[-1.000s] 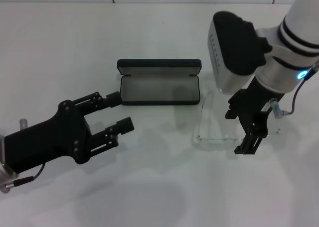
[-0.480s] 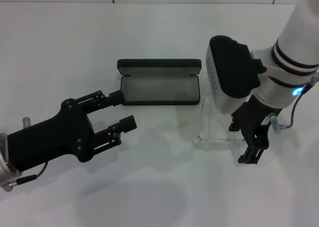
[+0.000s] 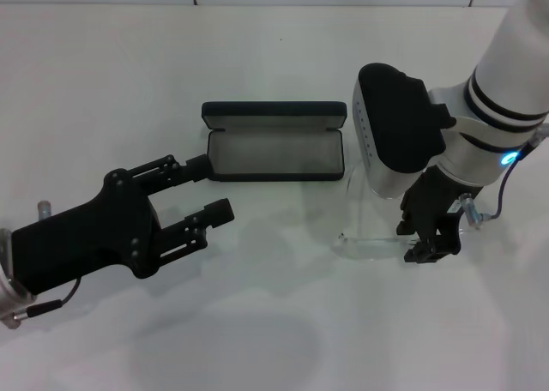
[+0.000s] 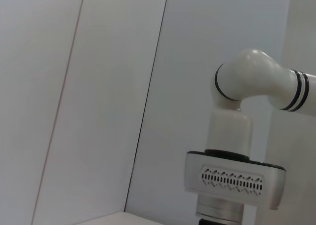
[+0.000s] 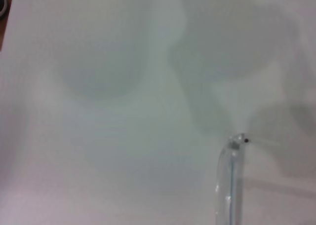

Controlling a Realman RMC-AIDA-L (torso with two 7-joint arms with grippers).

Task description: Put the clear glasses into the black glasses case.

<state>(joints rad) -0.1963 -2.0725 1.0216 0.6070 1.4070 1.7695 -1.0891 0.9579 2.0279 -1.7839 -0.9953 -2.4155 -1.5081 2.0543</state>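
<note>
**Right gripper down at the clear glasses, case lying open**

The black glasses case [image 3: 274,142] lies open on the white tabletop [image 3: 129,74], near the middle of the head view. Its lid is tipped back on the far side and the grey lining of the tray faces up. Nothing is inside it.

The clear glasses [image 3: 364,237] sit on the tabletop just to the right of the case and a little nearer the robot, apart from it. One transparent arm runs back toward the case's right end; the lens front lies along the near side. In the right wrist view, a clear end piece of the glasses [image 5: 232,185] shows against the white surface.

The right gripper [image 3: 431,241] is lowered near the middle of the glasses' front, its black fingers pointing down at the middle of the lens front. The jaws are closing around that part of the frame, but the transparent plastic makes it impossible to tell whether they are truly clamped on it.

The left gripper [image 3: 210,189] hangs over the tabletop to the left of the case, its upper fingertip just beside the case's left end. Its jaws are spread apart and hold nothing. The left wrist view shows only a wall and the right arm [image 4: 247,136] farther off.
</note>
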